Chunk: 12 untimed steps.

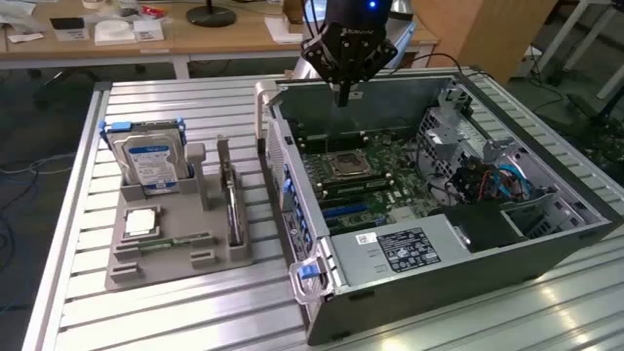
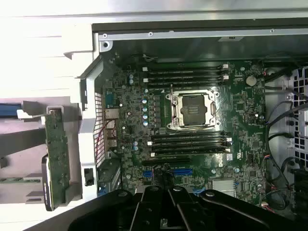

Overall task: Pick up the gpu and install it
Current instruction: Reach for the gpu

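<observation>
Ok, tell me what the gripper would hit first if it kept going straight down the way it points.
Most likely the motherboard, near its blue slots, inside the open computer case. The gripper hangs above it with nothing seen in between, though depth is unclear.

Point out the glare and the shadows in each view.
Wrist view: the table outside the computer case is washed out white, the motherboard evenly lit, the claw a dark silhouette. Exterior view: bright reflections streak the table's near slats; the case's far inner wall lies in shade.
</observation>
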Tool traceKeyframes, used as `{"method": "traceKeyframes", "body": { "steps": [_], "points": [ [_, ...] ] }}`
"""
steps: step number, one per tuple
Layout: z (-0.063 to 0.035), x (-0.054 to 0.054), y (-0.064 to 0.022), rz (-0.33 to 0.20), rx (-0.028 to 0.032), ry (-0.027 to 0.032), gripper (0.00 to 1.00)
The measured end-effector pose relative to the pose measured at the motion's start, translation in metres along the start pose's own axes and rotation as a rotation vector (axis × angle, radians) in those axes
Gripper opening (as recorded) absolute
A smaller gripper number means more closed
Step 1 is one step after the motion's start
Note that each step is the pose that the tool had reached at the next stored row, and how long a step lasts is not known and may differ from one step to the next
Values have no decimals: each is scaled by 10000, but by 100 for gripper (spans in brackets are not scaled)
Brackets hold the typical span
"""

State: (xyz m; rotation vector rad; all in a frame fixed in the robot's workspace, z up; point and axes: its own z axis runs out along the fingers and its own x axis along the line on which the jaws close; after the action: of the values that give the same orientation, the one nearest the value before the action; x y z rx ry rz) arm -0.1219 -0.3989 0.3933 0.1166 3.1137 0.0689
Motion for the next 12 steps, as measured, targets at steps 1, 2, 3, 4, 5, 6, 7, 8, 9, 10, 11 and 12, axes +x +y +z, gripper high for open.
{"method": "traceKeyframes", "body": {
  "steps": [1,2,3,4,5,6,7,8,9,10,11,12],
  "points": [
    [0,0,0,0,0,0,11],
    [0,0,0,0,0,0,11],
    [0,0,0,-1,1,0,11],
    [0,0,0,0,0,0,11],
    [0,0,0,0,0,0,11],
    [0,0,0,0,0,0,11],
    [0,0,0,0,0,0,11],
    [0,0,0,0,0,0,11],
    [0,0,0,0,0,0,11],
    [0,0,0,0,0,0,11],
    [0,0,0,0,0,0,11],
    [0,0,0,0,0,0,11]
  ]
}}
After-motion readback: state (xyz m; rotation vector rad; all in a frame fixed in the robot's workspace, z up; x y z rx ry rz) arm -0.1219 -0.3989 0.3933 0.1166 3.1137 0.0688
